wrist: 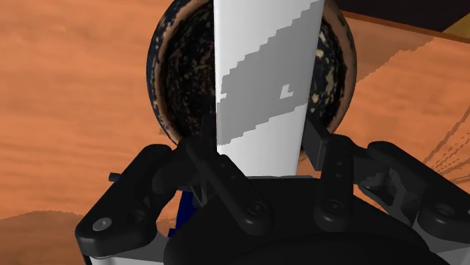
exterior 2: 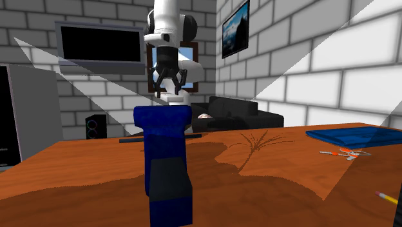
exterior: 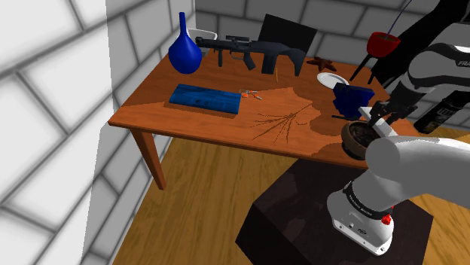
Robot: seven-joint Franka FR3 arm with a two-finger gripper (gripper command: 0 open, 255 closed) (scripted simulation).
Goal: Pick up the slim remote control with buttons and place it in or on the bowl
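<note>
one remote (wrist: 263,68) clasped in tool (wrist: 260,141), over bowl rim (wrist: 160,79)

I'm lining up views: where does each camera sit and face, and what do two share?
Shoulder view: beside the stand, looking down across the table; white arm at its lower right.
Second exterior view: low on the table, facing the arm; gripper beyond a blue block.
Wrist view: from the wrist, down onto the bowl; fingers clasp the remote.
Shoulder and wrist share the bowl.
</note>
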